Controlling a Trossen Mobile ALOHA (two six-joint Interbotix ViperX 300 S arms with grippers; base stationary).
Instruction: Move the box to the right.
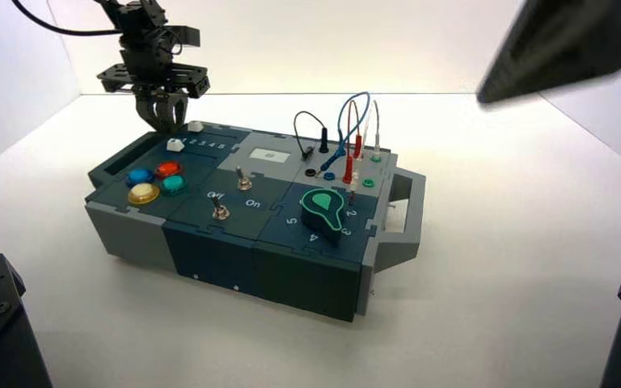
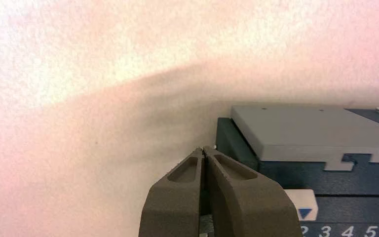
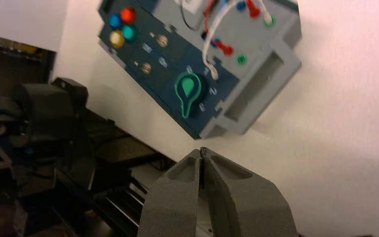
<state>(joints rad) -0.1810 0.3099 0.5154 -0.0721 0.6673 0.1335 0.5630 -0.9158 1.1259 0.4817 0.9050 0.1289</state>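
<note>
Left claw point(image 1: 162, 121) is what I see first: it hangs at the far left corner of the box point(image 1: 234, 242), with its two fingers point(image 2: 177, 197) pressed together and nothing between them. From the left wrist view its tips sit just beside that corner, but I cannot tell if they touch it. The box is long, dark teal and grey, and it sits on the white table point(image 1: 517, 283), a bit left of the middle and turned at a slant. On its left end I see four round buttons point(image 1: 155, 181): blue, red, yellow and green. Behind them is a small white slider point(image 1: 175, 145) next to a row of numbers. In the middle are two little metal switches point(image 1: 221, 212), one behind the other. Toward the right end is a green knob point(image 1: 323, 212) with numbers around it. Behind the knob, red, blue, black and white wires point(image 1: 348, 133) loop up out of their holes. A grey handle point(image 1: 400, 218) sticks out of the right end. Farther out, my right claw point(image 3: 203, 153) is up in the air, well away from the box, looking down at it. Its fingers are pressed together too, holding nothing.
</note>
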